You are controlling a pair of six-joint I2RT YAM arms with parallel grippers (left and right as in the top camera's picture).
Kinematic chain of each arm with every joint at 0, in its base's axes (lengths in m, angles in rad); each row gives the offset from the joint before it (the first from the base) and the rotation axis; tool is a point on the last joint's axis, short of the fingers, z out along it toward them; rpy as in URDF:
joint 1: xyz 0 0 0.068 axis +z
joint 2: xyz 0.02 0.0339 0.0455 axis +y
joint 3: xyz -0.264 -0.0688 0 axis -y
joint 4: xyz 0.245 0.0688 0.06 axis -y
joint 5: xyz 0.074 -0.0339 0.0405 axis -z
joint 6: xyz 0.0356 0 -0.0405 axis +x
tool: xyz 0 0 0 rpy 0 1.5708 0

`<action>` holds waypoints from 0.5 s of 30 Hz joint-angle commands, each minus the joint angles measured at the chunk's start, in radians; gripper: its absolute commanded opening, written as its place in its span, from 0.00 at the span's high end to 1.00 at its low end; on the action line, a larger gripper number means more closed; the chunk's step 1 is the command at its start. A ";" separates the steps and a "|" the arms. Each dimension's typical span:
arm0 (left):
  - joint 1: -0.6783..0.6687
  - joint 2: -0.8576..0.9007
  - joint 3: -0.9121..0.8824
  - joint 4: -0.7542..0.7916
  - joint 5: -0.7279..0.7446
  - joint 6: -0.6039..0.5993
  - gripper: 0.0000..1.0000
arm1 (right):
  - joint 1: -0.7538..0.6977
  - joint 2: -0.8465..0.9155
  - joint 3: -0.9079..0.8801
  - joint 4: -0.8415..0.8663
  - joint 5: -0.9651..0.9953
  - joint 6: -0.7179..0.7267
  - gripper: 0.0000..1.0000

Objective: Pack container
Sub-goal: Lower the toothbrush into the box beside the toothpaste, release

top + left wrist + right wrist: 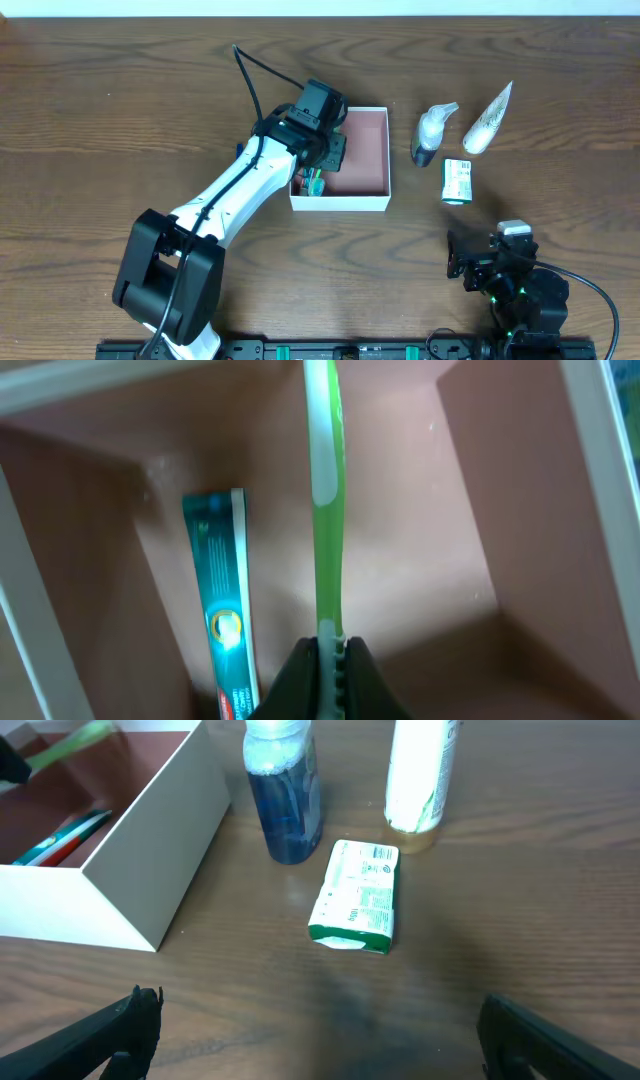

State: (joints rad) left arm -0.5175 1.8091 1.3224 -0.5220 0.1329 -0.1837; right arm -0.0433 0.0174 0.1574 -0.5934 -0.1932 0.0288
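Observation:
The container (372, 204) is a square white box with a pinkish-brown inside (420, 550), mid-table; it also shows in the right wrist view (150, 850). My left gripper (330, 665) is shut on a green and white toothbrush (328, 510) and holds it inside the container's left part. A teal toothpaste tube (222, 610) lies on the container floor beside it. My right gripper (320, 1030) is open and empty near the front edge, right of the container. A green-and-white packet (457, 182), a blue-filled bottle (432, 135) and a white tube (488, 120) lie right of the container.
The left arm (230, 200) stretches from its base at the front left across to the container. The right arm's base (520, 290) sits at the front right. The packet (357, 896), bottle (285, 790) and tube (418, 775) lie ahead of the right gripper.

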 commanded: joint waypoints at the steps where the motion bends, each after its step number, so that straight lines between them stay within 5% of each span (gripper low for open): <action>1: 0.001 -0.003 0.002 0.010 -0.014 0.016 0.93 | 0.006 -0.006 -0.002 -0.001 -0.005 -0.019 0.01; 8: 0.001 -0.002 0.002 -0.011 -0.015 0.093 0.93 | 0.006 -0.006 -0.002 -0.001 -0.005 -0.019 0.01; 12: 0.002 -0.003 0.002 -0.058 -0.024 0.093 0.63 | 0.006 -0.006 -0.002 -0.001 -0.005 -0.019 0.01; 15: 0.002 -0.008 0.002 -0.085 -0.024 0.093 0.53 | 0.006 -0.006 -0.002 -0.001 -0.005 -0.019 0.01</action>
State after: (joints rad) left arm -0.5175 1.8091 1.3224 -0.5922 0.1242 -0.1024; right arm -0.0433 0.0174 0.1574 -0.5934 -0.1932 0.0288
